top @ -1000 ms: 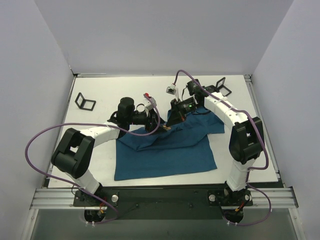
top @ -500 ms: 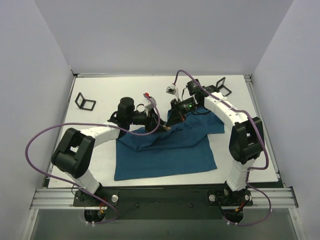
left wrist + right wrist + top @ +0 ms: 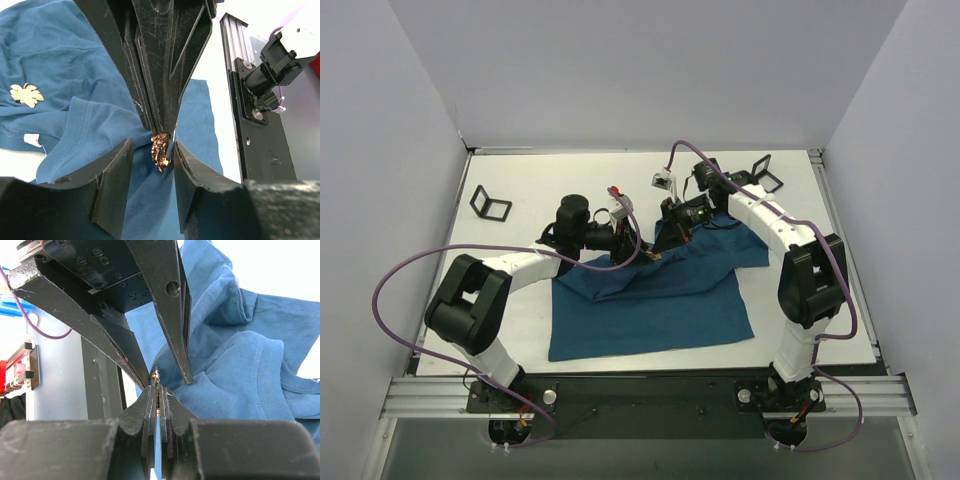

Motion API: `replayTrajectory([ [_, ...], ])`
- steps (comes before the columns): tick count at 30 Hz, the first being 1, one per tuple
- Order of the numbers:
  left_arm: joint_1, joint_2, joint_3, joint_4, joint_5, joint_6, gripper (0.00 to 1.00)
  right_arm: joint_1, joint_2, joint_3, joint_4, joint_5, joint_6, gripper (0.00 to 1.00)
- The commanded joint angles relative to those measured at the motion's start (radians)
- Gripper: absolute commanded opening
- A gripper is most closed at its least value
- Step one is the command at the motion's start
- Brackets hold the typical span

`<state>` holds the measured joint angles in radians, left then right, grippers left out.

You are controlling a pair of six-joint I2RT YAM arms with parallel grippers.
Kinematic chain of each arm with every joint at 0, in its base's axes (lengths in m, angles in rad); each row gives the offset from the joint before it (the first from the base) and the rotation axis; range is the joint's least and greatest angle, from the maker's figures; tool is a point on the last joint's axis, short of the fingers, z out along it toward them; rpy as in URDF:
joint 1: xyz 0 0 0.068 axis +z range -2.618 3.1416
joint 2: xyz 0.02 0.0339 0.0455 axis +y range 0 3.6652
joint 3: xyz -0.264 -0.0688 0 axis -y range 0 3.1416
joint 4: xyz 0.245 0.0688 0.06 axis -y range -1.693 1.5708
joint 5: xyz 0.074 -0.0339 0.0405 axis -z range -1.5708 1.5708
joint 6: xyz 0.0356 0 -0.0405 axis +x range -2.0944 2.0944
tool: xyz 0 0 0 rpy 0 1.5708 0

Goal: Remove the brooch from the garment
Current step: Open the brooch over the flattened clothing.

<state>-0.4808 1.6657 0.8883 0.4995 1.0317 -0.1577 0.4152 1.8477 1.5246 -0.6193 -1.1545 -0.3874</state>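
Note:
The garment is a dark teal T-shirt lying crumpled on the white table, its upper edge lifted between the two arms. The brooch, a tiny gold-orange ornament, hangs from that raised fold. My right gripper is shut on the brooch and a pinch of cloth, coming down onto it from above in the left wrist view. My left gripper is open, with one finger on each side of the brooch. The right-hand finger almost touches it and the other stands apart. In the top view both grippers meet at the brooch.
Two black square frames stand on the table, one at the left and one at the back right. A pale gold leaf-shaped mark lies on the shirt to the left of my fingers. The aluminium rail runs along the near edge.
My left gripper's jaws have narrowed around the brooch. Neither arm has visibly shifted, and the right gripper keeps its grip.

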Motion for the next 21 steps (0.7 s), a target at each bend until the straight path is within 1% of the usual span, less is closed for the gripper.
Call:
replayTrajectory([
  [1, 0.005, 0.006, 0.015, 0.047, -0.021, 0.004, 0.46, 0.025, -0.038, 0.032, -0.042, -0.053, -0.018, 0.0],
  [16, 0.001, 0.008, 0.018, 0.031, -0.067, 0.01, 0.38, 0.04, -0.039, 0.034, -0.043, -0.031, -0.024, 0.0],
  [21, -0.001, 0.009, 0.02, 0.024, -0.084, 0.017, 0.32, 0.042, -0.041, 0.034, -0.042, -0.033, -0.025, 0.0],
])
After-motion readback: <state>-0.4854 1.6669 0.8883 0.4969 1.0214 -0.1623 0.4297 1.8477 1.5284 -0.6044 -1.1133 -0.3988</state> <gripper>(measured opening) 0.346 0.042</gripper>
